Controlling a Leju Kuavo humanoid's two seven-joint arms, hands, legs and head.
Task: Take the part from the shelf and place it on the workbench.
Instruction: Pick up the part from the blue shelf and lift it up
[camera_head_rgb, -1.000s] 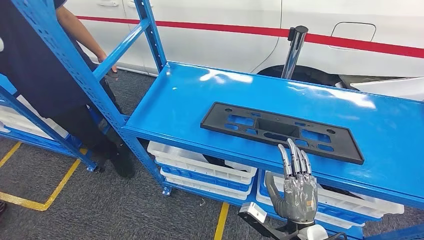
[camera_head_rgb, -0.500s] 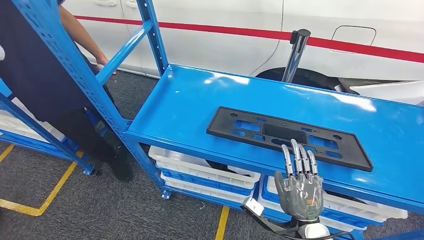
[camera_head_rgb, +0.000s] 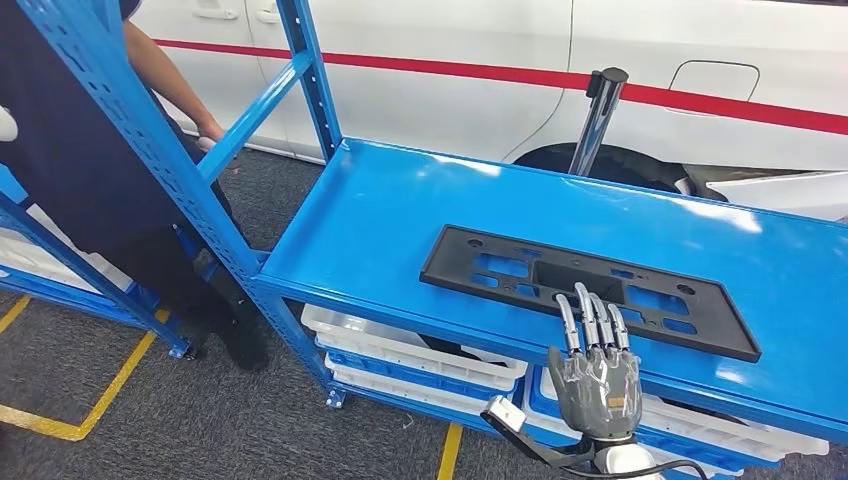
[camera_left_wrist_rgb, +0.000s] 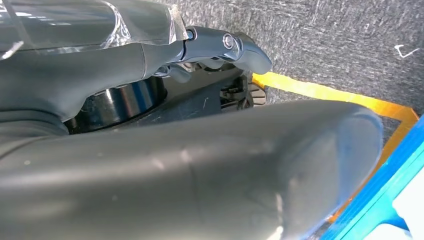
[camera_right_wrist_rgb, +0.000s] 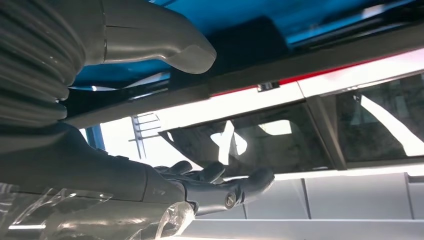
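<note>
The part (camera_head_rgb: 572, 274) is a long flat black plate with several cut-outs, lying on the blue shelf board (camera_head_rgb: 380, 220) near its front edge. My right hand (camera_head_rgb: 597, 378) is raised in front of the shelf, fingers straight and slightly apart, holding nothing. Its fingertips (camera_head_rgb: 587, 300) overlap the plate's front edge in the head view; I cannot tell whether they touch it. In the right wrist view the thumb (camera_right_wrist_rgb: 165, 42) and the dark fingers (camera_right_wrist_rgb: 225, 190) are spread wide apart. My left hand (camera_left_wrist_rgb: 150, 150) hangs over the grey floor, holding nothing.
A person in dark clothes (camera_head_rgb: 70, 150) stands at the left behind the shelf's blue upright (camera_head_rgb: 150, 140). White crates (camera_head_rgb: 400, 345) sit on the lower shelf. A white car (camera_head_rgb: 450, 40) and a chrome post (camera_head_rgb: 598, 115) stand behind. Yellow lines (camera_head_rgb: 100, 390) mark the floor.
The camera has shifted, so the shelf sits lower and further right in the picture. My right hand has moved only a little; its fingertips still overlap the plate's front edge.
</note>
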